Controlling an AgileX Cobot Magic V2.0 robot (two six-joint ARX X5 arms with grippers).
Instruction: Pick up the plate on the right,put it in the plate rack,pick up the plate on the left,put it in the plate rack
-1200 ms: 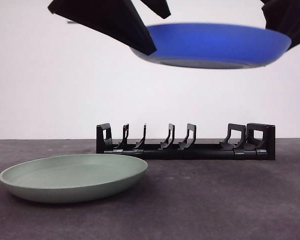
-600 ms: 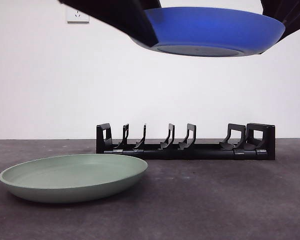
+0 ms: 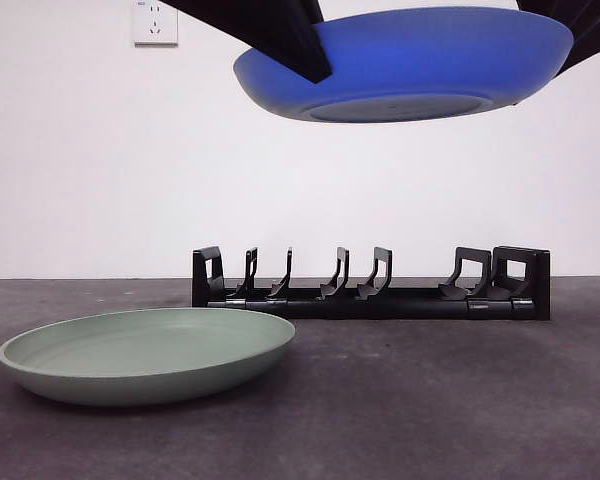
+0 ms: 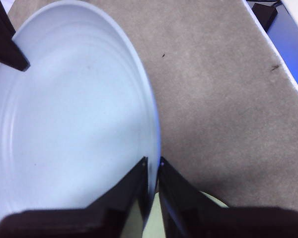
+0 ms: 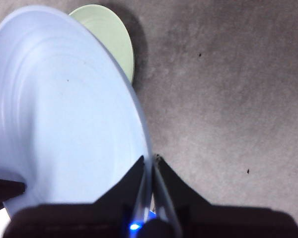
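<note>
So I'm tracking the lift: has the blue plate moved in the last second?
Yes. The blue plate has risen farther above the plate rack, and tilted.

No readable text showing anywhere, wall socket at far left bearing only a tiny blurred mark, nothing legible

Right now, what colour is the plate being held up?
Blue plate, clearest in the front view.
</note>
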